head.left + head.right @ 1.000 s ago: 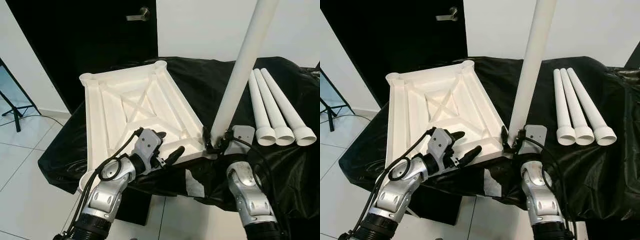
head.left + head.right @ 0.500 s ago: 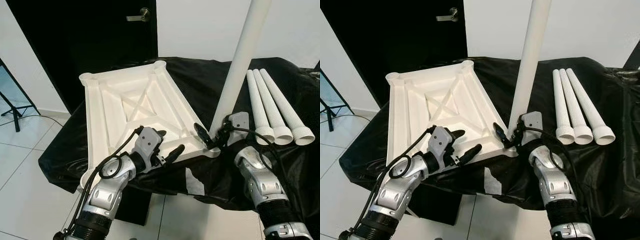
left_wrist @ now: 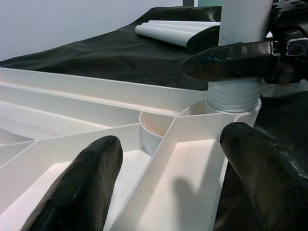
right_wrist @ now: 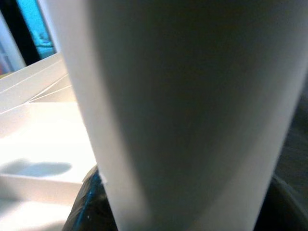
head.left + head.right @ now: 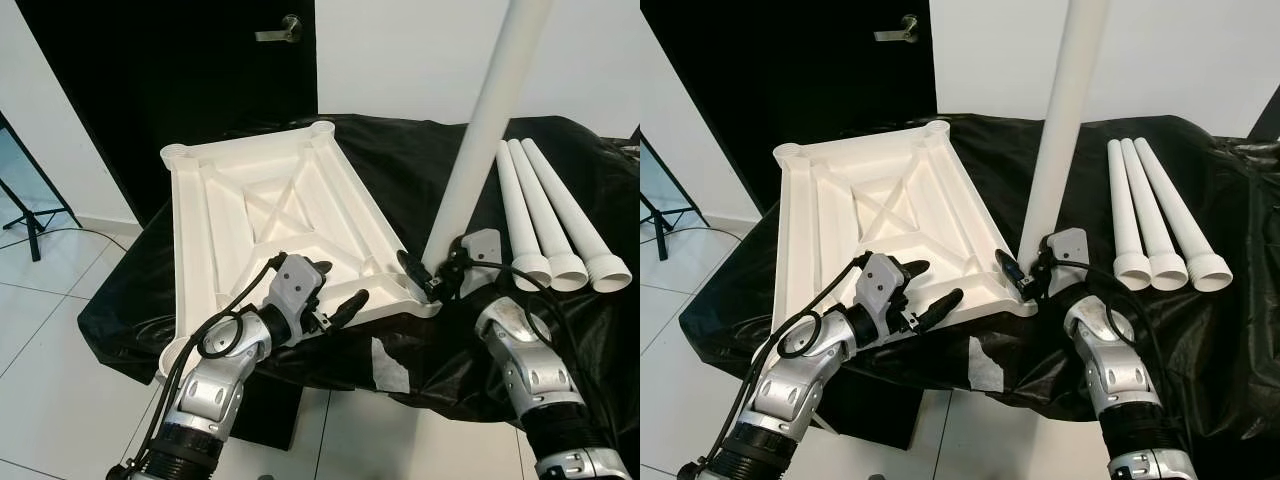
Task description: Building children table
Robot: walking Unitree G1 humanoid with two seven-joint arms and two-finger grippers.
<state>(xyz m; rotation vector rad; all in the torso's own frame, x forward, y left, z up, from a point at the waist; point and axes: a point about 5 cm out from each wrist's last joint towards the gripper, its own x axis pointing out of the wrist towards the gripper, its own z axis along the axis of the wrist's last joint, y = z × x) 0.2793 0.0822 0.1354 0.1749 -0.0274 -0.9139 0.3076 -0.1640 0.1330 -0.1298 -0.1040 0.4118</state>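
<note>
My right claw is pinched round the base of the tall white plastic tube leg, which stands upright with its ribbed end in the near-right corner socket of the upturned white ribbed plastic tabletop. Over the last second my right wrist has swung round the leg and back, and the leg has tilted a touch then straightened; I judge that as twisting the leg home, socket looks engaged but not surely bottomed. My left claw has stayed spread, fingers hovering over the tabletop's near rim, not pinching anything. Tabletop lies underside-up on the black-draped bench. Three more white tube legs lie side by side to the right, so one of four is going in, three left.
</note>
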